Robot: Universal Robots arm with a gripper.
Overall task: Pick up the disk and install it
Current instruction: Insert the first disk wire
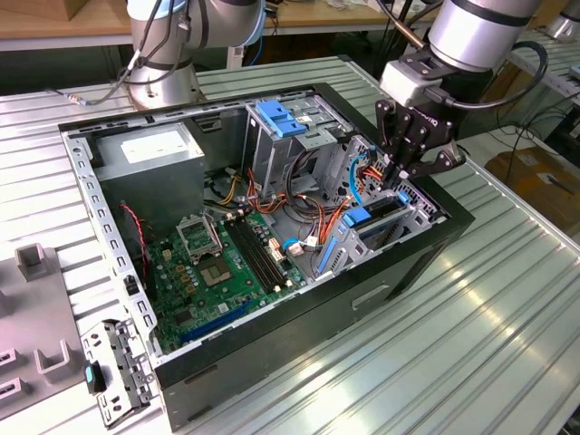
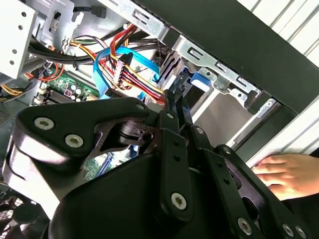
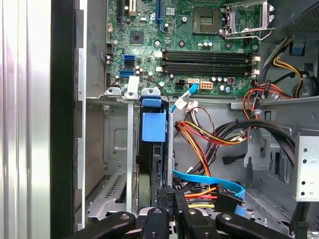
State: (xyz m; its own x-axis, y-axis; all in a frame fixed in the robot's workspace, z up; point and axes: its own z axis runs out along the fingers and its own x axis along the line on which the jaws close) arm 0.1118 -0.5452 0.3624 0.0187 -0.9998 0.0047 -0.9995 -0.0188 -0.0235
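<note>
**Disk seated edge-on in drive bay, gripper at its rear end**

Setup: open computer case (image 1: 272,353) lies on its side on a ribbed metal table (image 1: 471,344), so the drive bays open upward and the arm can come in from above. Motherboard (image 1: 227,263) faces up; a grey power-supply box (image 1: 149,154) sits at the far corner, and a metal cage with a blue plastic top (image 1: 276,122) stands mid-case.

Disk position: the disk (image 1: 372,219) stands on edge inside the bay next to the case wall on the exterior view's right. Its blue rail shows along the top. In the first wrist view the disk (image 3: 152,149) sits between the bay's vertical metal guides, blue tab toward the motherboard. Judgement: upright orientation is dictated by the bay slots, which accept the rails only edge-on. It looks mostly or fully slid in; I cannot confirm it has latched.

Gripper: the gripper (image 1: 396,178) hangs beside the end of the disk nearest the cable bundle. In the first wrist view the gripper (image 3: 170,199) has its fingers drawn close together, narrow gap, beside the disk, on its cable side. In the second wrist view the fingertips (image 2: 174,99) reach the dark edge beside the blue tab. Judgement: jaws nearly closed beside the disk; whether they grip it, and how firmly, cannot be told.

Other: orange, red and blue cables (image 3: 209,144) run just beside the fingers. A person's hand (image 2: 286,174) rests at the case's outer wall in the second wrist view.
</note>
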